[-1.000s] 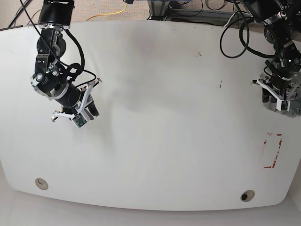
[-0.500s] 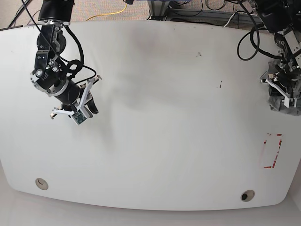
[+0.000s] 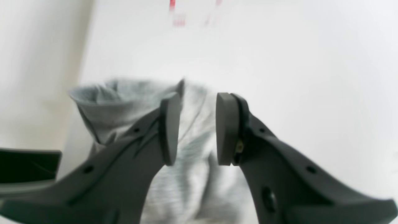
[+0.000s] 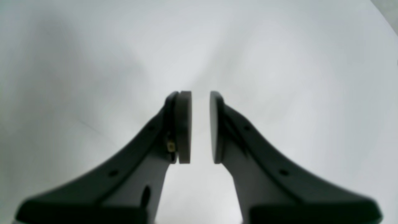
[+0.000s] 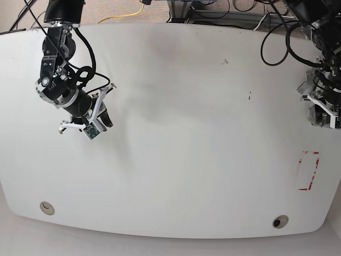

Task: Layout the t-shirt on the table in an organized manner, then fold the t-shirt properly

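Note:
The t-shirt [image 3: 189, 174] is a bunched heather-grey heap at the table's [image 5: 186, 133] right edge, seen in the base view as a small grey lump [image 5: 311, 115]. My left gripper [image 3: 194, 129] hovers right over it, open, with cloth showing in the gap between the pads and below them; I cannot tell whether the pads touch it. In the base view the left gripper [image 5: 324, 109] covers most of the heap. My right gripper [image 4: 200, 127] is over bare table at the left [image 5: 105, 122], its pads a narrow gap apart with nothing between them.
A red-taped rectangle mark [image 5: 309, 170] lies in front of the t-shirt near the right edge. Two round grommet holes [image 5: 47, 208] [image 5: 279, 221] sit along the front edge. Cables hang behind the table's back edge.
The left arm has shifted right over the heap at the table's edge. The right arm has barely moved.

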You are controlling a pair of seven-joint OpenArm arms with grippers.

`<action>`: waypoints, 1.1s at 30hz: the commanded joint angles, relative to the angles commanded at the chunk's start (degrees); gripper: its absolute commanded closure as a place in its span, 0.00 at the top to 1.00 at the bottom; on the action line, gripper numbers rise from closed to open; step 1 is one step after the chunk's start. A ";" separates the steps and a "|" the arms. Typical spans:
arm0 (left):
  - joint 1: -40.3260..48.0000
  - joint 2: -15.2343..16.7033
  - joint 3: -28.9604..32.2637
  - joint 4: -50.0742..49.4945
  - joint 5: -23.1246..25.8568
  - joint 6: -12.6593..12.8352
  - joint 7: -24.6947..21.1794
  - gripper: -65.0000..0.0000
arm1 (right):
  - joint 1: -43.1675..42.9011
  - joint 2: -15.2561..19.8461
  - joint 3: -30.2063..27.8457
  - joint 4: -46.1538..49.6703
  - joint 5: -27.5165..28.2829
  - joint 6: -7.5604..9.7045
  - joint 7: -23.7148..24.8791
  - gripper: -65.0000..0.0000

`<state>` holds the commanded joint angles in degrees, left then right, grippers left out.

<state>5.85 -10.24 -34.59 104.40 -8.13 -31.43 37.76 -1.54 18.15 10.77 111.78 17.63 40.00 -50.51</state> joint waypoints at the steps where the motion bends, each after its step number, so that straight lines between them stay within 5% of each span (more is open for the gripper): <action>1: 1.14 0.79 0.88 1.32 0.35 0.00 0.00 0.28 | 0.00 0.00 -0.09 0.00 0.00 0.00 0.70 0.15; 11: 10.29 8.70 13.19 9.67 6.15 0.09 -0.44 0.28 | -6.59 0.00 0.18 -0.35 -8.18 0.00 8.53 0.16; 22: 21.89 9.85 17.85 10.81 5.98 0.09 -0.26 0.28 | -22.07 0.00 5.45 4.92 -7.82 0.00 8.62 0.15; 33: 35.34 10.46 19.08 11.25 5.89 0.09 -0.53 0.27 | -37.45 0.09 9.14 5.01 4.13 0.00 8.62 0.15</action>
<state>41.19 0.22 -15.52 115.65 -2.24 -31.34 37.23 -38.99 18.24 19.91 116.79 21.76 40.00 -41.89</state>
